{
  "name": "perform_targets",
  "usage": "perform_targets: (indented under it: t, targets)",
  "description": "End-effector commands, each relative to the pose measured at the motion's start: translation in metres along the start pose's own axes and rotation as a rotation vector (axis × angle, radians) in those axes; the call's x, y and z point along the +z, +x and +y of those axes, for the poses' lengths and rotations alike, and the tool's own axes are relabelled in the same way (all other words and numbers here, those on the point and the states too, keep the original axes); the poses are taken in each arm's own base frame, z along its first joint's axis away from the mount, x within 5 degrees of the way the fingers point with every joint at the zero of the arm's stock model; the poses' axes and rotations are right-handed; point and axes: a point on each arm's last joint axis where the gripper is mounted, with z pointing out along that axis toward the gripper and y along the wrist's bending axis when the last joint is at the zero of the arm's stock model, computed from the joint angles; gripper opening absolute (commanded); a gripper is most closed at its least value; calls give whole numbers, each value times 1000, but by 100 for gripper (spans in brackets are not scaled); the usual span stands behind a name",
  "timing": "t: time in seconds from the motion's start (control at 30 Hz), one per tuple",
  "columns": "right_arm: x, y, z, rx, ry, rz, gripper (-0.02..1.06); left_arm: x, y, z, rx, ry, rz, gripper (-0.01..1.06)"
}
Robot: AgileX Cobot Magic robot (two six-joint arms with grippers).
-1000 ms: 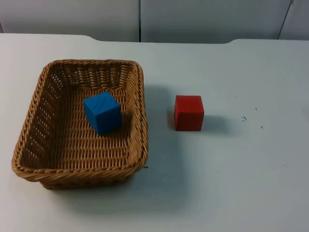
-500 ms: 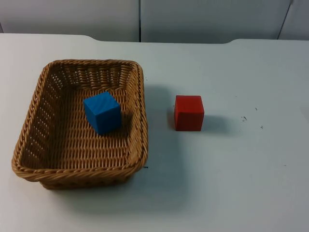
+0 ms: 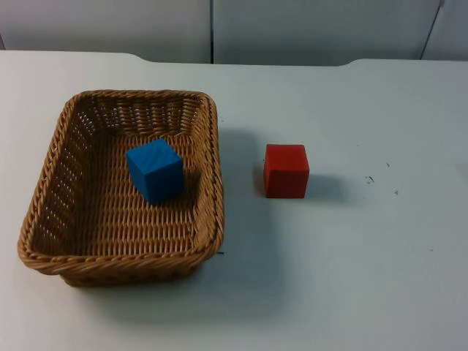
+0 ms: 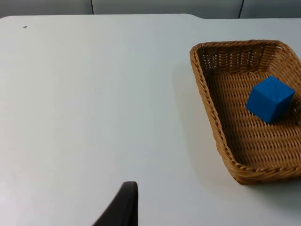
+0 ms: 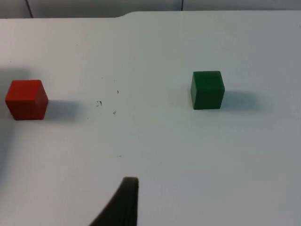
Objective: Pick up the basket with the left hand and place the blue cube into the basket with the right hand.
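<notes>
Blue cube [image 3: 154, 170] lies inside the basket [image 3: 44, 190], on the woven floor toward its far half, tilted a little against the weave; the left wrist view confirms it, cube within the rim and clear of the walls. Basket rests flat on the tabletop [image 3: 351, 278], nothing gripping it. Red cube [image 3: 286, 170] sits on the tabletop just beside the basket's right wall, apart from it. Green cube [image 5: 207, 89] stands well apart from the red one. Left pincer [image 4: 123, 207] hangs above bare tabletop, off to the basket's side; right pincer [image 5: 123, 202] above bare tabletop near the red and green cubes. A single fingertip of each is visible, so spread or pressed together I cannot tell. Judgement: placement looks done, basket set down, arms waiting; little or nothing left.
</notes>
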Motion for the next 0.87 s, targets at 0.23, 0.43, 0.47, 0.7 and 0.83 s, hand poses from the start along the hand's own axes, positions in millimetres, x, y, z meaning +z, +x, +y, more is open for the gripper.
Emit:
perform_targets:
  t: [0.23, 0.43, 0.47, 0.7, 0.83]
  targets:
    - [1, 0, 1, 27, 16, -9, 104, 0, 0, 0, -2, 6, -12, 105]
    - [1, 0, 0, 24, 23, -10, 104, 0, 0, 0, -2, 6, -12, 105]
    - [1, 0, 0, 24, 23, -10, 104, 0, 0, 0, -2, 6, -12, 105]
    - [1, 0, 0, 24, 23, -10, 104, 0, 0, 0, -2, 6, -12, 105]
    - [1, 0, 0, 26, 23, -10, 104, 0, 0, 0, 11, 32, -13, 105]
